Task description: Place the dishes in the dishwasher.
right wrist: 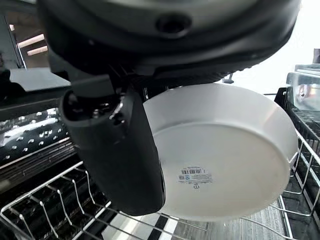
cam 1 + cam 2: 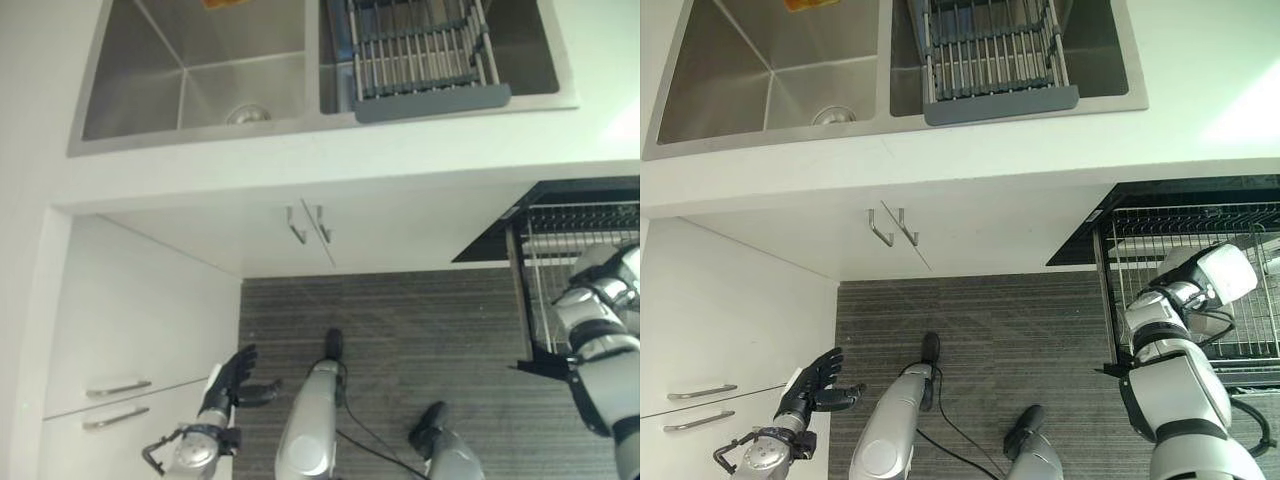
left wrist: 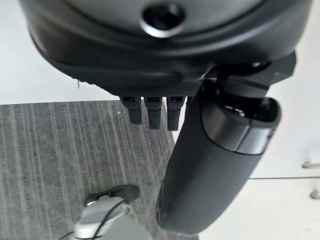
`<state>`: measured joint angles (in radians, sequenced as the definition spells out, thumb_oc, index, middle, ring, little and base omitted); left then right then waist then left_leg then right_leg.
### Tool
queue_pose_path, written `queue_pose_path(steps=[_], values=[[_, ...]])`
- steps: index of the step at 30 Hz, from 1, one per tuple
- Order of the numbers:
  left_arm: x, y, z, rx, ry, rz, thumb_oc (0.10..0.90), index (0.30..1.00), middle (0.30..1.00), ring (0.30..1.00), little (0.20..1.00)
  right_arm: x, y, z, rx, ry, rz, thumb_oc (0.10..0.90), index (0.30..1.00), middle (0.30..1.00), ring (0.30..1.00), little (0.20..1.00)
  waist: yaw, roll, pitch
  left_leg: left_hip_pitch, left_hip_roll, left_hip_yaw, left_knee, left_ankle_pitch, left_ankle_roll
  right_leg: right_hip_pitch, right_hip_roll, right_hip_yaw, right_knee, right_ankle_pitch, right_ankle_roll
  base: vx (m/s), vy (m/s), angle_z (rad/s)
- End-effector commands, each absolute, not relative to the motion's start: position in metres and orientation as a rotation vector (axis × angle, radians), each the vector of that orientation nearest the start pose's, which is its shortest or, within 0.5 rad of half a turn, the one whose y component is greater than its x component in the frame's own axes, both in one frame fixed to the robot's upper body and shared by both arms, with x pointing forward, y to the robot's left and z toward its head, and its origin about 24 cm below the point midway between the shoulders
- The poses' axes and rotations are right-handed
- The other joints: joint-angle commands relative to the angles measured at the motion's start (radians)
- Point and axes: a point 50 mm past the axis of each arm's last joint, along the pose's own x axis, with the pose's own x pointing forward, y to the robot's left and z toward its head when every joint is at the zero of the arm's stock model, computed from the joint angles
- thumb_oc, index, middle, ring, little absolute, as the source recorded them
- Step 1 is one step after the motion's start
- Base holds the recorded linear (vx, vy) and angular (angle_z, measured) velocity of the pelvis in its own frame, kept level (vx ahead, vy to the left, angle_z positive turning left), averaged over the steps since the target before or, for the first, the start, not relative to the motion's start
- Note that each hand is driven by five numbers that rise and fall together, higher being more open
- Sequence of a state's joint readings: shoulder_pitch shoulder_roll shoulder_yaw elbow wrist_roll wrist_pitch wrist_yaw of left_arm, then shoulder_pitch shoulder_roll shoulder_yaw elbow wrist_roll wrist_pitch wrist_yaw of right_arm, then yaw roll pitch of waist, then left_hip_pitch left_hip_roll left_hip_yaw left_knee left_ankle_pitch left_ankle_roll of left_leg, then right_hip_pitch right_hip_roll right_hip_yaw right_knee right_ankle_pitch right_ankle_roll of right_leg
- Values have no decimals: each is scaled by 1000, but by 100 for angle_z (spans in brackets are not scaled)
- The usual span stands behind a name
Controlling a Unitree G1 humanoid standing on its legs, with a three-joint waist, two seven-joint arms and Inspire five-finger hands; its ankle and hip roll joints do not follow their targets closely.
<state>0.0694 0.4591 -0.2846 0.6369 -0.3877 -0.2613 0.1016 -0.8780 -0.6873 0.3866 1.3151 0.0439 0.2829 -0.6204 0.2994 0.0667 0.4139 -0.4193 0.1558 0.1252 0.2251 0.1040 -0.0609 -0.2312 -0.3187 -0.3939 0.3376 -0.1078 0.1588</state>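
Observation:
A white round dish [image 1: 225, 150] is held on edge over the dishwasher's wire rack [image 1: 60, 200], its underside with a small label facing the camera. My right hand [image 1: 120, 150] is shut on it, the thumb lying across its face and the fingers hidden behind it. In the eye views the right arm reaches into the pulled-out dishwasher rack [image 2: 1185, 225] at the right. My left hand [image 2: 232, 380] hangs open and idle low at the left, beside the white drawers [image 2: 115, 390]; its thumb [image 3: 215, 165] and straight fingers [image 3: 150, 112] show above the floor.
Above the dishwasher is a white counter with a double steel sink [image 2: 190, 70]. A wire drying rack [image 2: 420, 50] sits across the right basin. White cabinet doors with metal handles [image 2: 308, 224] stand under the sink. The floor is grey striped carpet [image 2: 420, 320].

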Motion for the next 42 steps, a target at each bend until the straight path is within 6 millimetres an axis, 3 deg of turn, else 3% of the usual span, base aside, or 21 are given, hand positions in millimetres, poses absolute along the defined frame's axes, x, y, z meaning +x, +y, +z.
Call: queue_pose_path(steps=[1, 14, 24, 30, 34, 38, 42], values=[[187, 265, -58, 209, 422, 132, 800, 900, 900, 900, 900, 327, -381, 118, -811, 523, -884, 800, 900, 900, 900, 900, 7, -6, -36, 9, 59, -99, 75, -156, -85, -44, -42, 50, -38, 52, 51, -58, 3, -4], [184, 272, -58, 224, 452, 146, 800, 900, 900, 900, 900, 331, -385, 124, -436, 471, -732, 800, 900, 900, 900, 900, -17, -39, -39, 38, 85, -73, 75, -156, -98, -31, -39, 48, -38, 57, 51, -14, 1, -1], [181, 281, -57, 228, 465, 167, 800, 900, 900, 900, 900, 331, -388, 137, -280, 315, -631, 800, 900, 900, 900, 900, -68, -78, -49, 85, 121, -45, 75, -159, -110, -13, -11, 76, -38, 55, 44, 10, -14, -13], [175, 285, -55, 233, 447, 205, 800, 900, 900, 900, 900, 322, -390, 145, -182, 177, -670, 800, 900, 900, 900, 900, -128, -93, -70, 126, 161, -18, 75, -153, -128, 5, 20, 99, -38, 42, 27, 32, -49, -18], [170, 285, -57, 188, 437, 256, 800, 900, 900, 900, 900, 315, -370, 154, -81, 46, -616, 800, 900, 900, 900, 900, -197, -93, -95, 149, 207, 9, 75, -131, -144, 12, 54, 118, -38, 32, 4, -2, -182, -25], [161, 277, -68, 142, 460, 295, 800, 900, 900, 900, 900, 308, -338, 151, 283, -82, -448, 800, 900, 900, 900, 900, -250, -91, -124, 192, 243, 29, 75, -126, -162, 39, 106, 131, -38, 4, -25, 75, -190, -30], [147, 264, -84, 116, 510, 295, 800, 900, 900, 900, 900, 300, -305, 149, 564, -135, -290, 800, 900, 900, 900, 900, -281, -76, -149, 242, 245, 77, 75, -63, -165, 60, 152, 137, -38, -15, -53, 129, -90, -32]])
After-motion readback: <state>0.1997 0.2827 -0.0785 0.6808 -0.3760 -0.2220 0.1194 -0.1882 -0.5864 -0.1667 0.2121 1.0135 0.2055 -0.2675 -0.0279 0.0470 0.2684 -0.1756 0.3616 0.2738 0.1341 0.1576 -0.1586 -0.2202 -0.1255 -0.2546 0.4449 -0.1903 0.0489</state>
